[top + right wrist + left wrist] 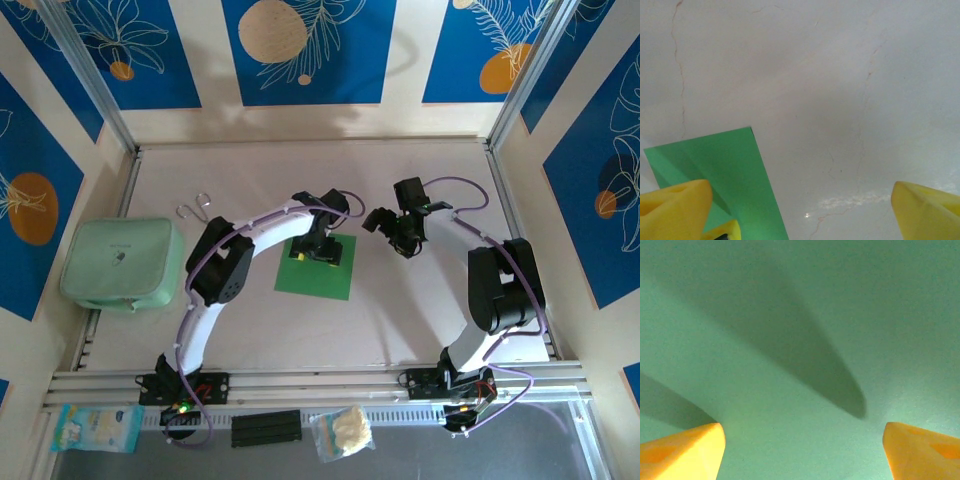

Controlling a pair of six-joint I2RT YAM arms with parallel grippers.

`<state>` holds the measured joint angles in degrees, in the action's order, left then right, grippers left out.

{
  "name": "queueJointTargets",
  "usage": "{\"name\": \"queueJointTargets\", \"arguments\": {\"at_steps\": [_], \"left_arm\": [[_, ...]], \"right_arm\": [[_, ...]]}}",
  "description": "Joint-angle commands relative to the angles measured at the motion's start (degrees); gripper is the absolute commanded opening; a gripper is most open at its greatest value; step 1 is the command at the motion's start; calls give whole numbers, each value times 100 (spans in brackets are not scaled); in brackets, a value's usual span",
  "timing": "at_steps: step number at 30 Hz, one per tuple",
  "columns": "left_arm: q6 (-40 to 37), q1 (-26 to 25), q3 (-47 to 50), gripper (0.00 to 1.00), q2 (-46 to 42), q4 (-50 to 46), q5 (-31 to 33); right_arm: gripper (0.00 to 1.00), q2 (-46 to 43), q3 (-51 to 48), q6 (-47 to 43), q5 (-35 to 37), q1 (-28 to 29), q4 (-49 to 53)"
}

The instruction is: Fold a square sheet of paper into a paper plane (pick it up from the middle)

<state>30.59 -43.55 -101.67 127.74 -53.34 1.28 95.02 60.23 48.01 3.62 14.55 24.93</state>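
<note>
**Square sheet of paper flat on the worktop, left tool spread over it**

Square sheet of paper [312,281] lies flat and unfolded on the pale worktop [250,190], its edges turned a little off square to the worktop's sides. No crease or lifted corner shows.

The left tool [315,258] stands directly over the sheet's far half, pointing down. In the left wrist view its two yellow fingers [687,452] sit wide apart at the bottom corners, with the green paper [800,315] spread under them and their shadows falling across it. The tips are very close to the sheet; whether they touch it cannot be told. Nothing is between the fingers.

The right tool [405,238] hangs to the right of the sheet, near it but clear of its edge, over bare worktop. Its wrist view shows the yellow fingers [927,210] set wide with nothing held, the cracked pale worktop [840,75] below, and a corner of the sheet [715,160] at lower left.

Well to the left of the sheet rests a pale mint-green pouch [122,262]. A pair of metal scissors lies left of the sheet and farther back.
</note>
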Motion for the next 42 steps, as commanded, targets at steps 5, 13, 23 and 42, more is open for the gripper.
{"name": "queueJointTargets", "arguments": {"at_steps": [5,13,23,42], "left_arm": [[158,-127,-95,80,331,-291,150],[210,-128,-45,78,444,-306,215],[270,-135,20,77,530,-304,206],[397,-123,254,66,76,-49,218]], "right_arm": [[92,-37,24,58,-36,7,159],[92,-37,64,41,10,6,179],[92,-9,69,64,42,-1,200],[92,-23,114,112,52,4,220]]}}
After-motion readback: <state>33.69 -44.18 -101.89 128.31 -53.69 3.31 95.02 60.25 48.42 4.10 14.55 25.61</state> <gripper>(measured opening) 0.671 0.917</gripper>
